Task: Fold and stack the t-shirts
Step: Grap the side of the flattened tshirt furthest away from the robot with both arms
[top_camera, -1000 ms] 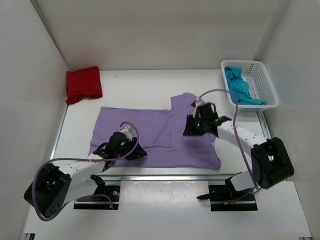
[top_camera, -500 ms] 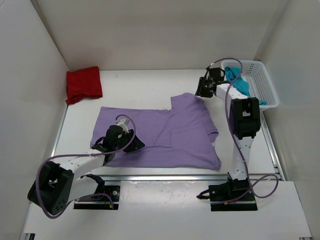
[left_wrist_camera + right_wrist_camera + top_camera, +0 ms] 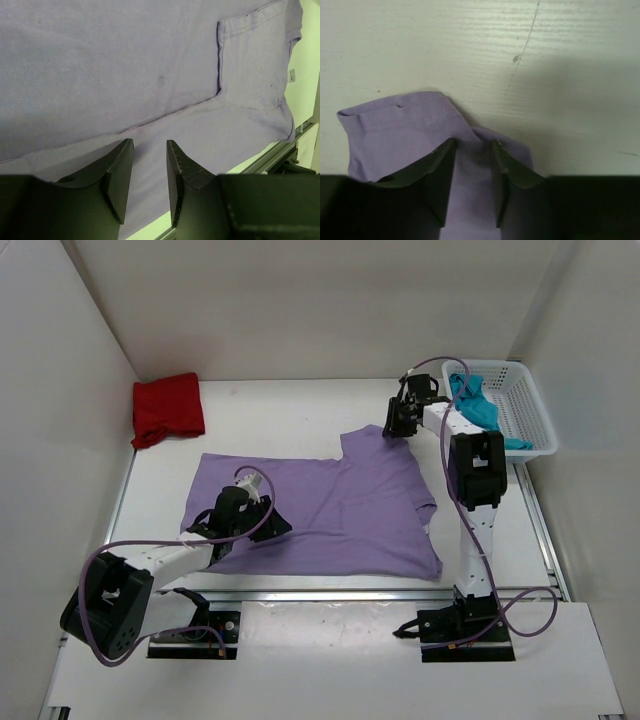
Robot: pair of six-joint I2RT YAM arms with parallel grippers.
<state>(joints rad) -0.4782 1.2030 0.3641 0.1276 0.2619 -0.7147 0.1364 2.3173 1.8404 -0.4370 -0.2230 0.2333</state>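
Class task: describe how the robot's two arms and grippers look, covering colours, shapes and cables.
The left arm and right arm have white links with chunky black joint housings. A lilac cable loops along each. The left gripper and right gripper each carry two dark, wedge-shaped fingers.

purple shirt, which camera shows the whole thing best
The top view: the purple shirt lies spread flat there, with nearly its full outline visible. The left wrist view shows only a stretch of its fabric, with a seam and a hem. The right wrist view shows only a sleeve end.
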